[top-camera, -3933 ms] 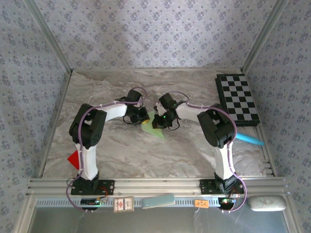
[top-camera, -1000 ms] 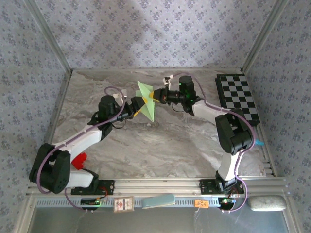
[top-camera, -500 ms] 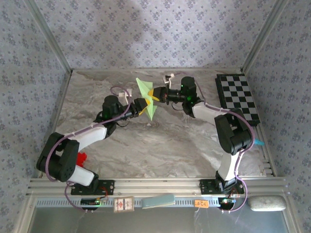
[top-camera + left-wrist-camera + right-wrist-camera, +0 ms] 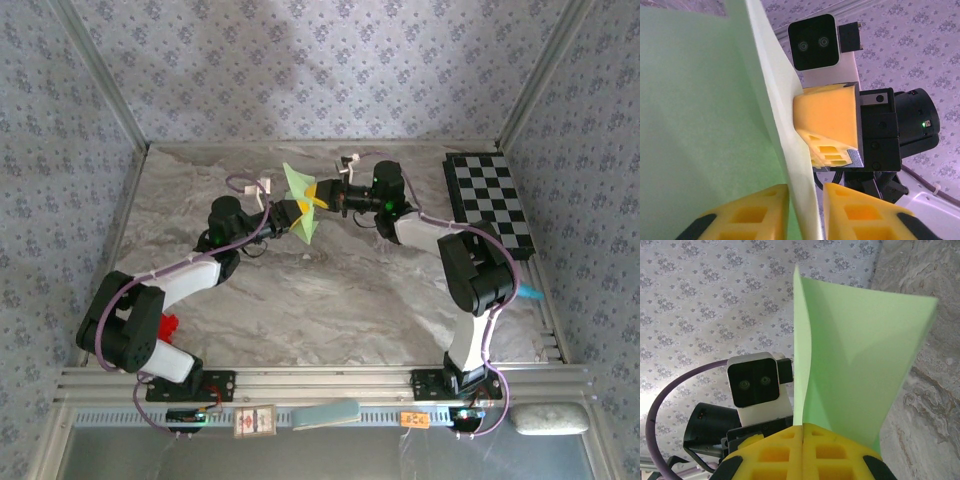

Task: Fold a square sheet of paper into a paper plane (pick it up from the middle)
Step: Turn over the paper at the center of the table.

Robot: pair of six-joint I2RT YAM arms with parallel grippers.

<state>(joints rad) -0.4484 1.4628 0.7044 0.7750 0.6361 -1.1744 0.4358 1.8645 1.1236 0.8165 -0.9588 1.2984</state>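
The right gripper [image 4: 803, 434] has its two yellow fingers pressed together, and the one paper plane [image 4: 850, 365] rises out of the seam between them, so it is clamped on the paper's lower edge. The left gripper [image 4: 805, 200] has one finger on each side of the same sheet, close in. They do not press it yet. The pale green paper is held off the table [image 4: 330, 300], towards the far middle, standing on edge between the two grippers, with one crease running through it.

Two arms reach in to that spot. The left one lies stretched out low from the near left corner, and the right one bends back from the near right. Each wrist carries one white camera block with two lenses.

On the table's right side lies one black and white checkerboard [image 4: 490, 205], and near it, beside the right arm, one light-blue piece [image 4: 528, 292]. One red piece [image 4: 167, 325] sits by the left arm's base. On the near rail are one pale blue card [image 4: 326, 413], one orange tag [image 4: 415, 420] and one grey oblong [image 4: 548, 418].
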